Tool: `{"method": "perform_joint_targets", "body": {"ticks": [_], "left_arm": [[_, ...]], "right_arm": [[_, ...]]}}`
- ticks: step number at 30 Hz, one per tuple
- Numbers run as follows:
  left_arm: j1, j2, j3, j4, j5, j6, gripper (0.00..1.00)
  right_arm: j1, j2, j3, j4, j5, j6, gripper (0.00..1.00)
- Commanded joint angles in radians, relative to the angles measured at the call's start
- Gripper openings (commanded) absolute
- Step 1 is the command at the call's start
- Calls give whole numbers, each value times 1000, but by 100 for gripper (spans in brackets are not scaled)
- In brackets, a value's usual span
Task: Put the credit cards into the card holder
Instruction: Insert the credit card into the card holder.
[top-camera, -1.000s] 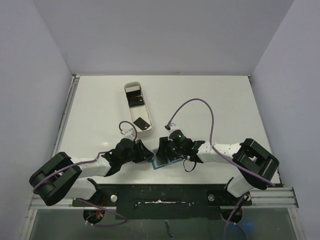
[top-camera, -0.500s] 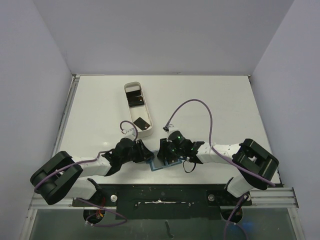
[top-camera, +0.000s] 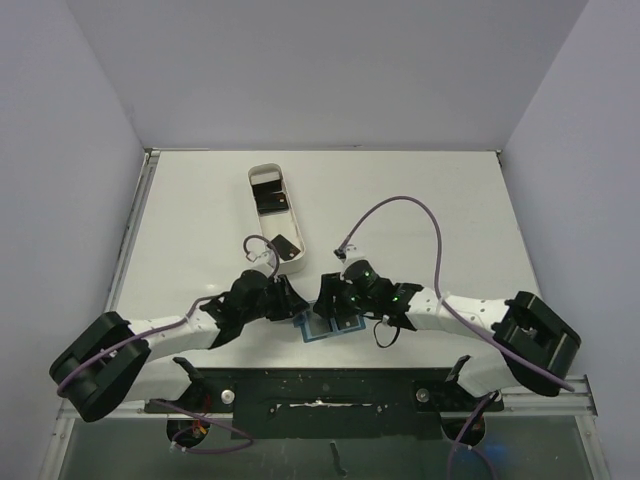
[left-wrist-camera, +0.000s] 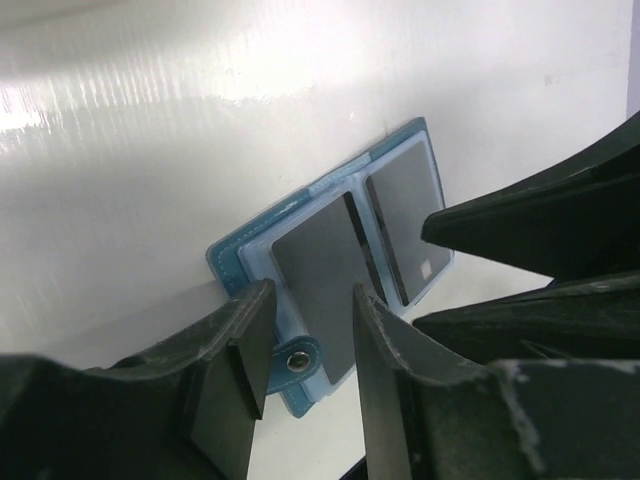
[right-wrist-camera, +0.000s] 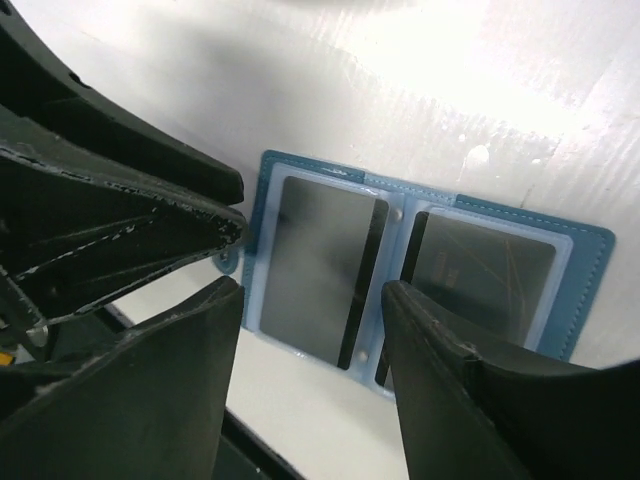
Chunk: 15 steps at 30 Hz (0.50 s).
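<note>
Top view, desk: white, walled on three sides; both arms reach in from the near edge and meet at near centre.
Top view, card holder: teal, flat on the desk at near centre, partly covered by both pincers.
Top view, left pincer: over the holder's left end; finger gap cannot be told from here.
Top view, right pincer: over the holder's right part; gap likewise hidden.
Top view, tray: long, white, far-left of the holder and apart from it; three black credit cards lie inside, two toward the far end and one toward the near end.
Left wrist view, card holder: open, two panels side by side, a black card showing in each.
Left wrist view, left pincer: fingers apart, straddling the holder's end and clamped on nothing; the snap tab lies in the gap.
Left wrist view, right pincer's fingers: enter from the right, beside the other panel.
Right wrist view, right pincer: fingers wide apart, holding nothing; the open holder lies beyond the gap.
Right wrist view, left pincer's fingers: at the holder's tab end.
</note>
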<state>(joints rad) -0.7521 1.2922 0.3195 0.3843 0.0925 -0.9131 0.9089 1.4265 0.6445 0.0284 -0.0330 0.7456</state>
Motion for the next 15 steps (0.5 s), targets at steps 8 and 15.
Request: {"method": "perform_joint_targets", "body": {"ticks": [8, 15], "left_arm": [[-63, -119, 151, -345, -98, 148, 41], [-118, -15, 180, -349, -120, 125, 43]], "right_arm": [[-73, -222, -92, -62, 68, 71, 72], [-114, -214, -136, -47, 49, 75, 82]]}}
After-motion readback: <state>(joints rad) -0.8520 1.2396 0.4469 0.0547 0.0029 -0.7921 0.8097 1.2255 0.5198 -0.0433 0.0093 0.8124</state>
